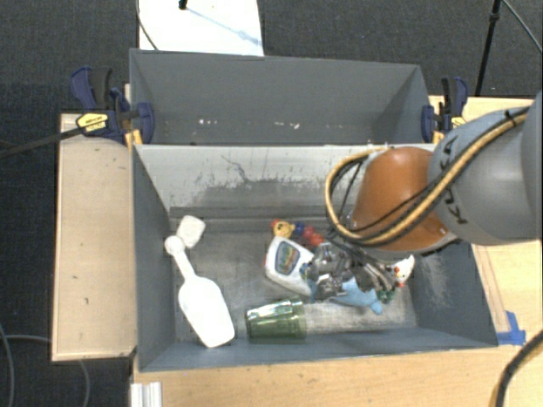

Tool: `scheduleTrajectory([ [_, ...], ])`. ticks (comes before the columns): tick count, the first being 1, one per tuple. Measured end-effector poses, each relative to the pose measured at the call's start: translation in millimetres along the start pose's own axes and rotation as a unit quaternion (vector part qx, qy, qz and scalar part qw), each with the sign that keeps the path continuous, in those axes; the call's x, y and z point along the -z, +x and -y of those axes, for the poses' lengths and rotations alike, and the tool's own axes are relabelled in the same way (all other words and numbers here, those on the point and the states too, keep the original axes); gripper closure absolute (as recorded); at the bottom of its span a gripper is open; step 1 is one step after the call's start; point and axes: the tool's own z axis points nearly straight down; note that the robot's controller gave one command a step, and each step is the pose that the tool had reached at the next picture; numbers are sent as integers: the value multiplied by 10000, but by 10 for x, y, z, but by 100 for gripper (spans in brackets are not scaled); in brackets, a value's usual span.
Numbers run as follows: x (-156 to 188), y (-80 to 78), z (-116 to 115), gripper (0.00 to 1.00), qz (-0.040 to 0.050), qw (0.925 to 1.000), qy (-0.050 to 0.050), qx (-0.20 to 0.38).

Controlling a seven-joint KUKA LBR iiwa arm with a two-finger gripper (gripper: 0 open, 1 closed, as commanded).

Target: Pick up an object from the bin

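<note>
Camera view from above has the arm reaching in from the right, its orange wrist cover [394, 195] hanging over the right half of the grey bin [254, 100]. The jaws sit low in a small heap there, just over a light blue plastic piece [363, 296] and beside a white-and-blue packet [287, 261]; whether they are wide or narrow I cannot tell. A green cup [277, 321] lies on its side by the front wall, with a white scoop [202, 303] well apart at the left.

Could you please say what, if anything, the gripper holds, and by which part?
Cannot be told: the gripper is down in the grey bin, beside a white and blue packet and over a pale blue plastic piece.
</note>
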Motion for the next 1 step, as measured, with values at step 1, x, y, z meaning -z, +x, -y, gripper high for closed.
scheduleTrajectory([
  [1,76,-8,0,100,-5,10000,1,5],
])
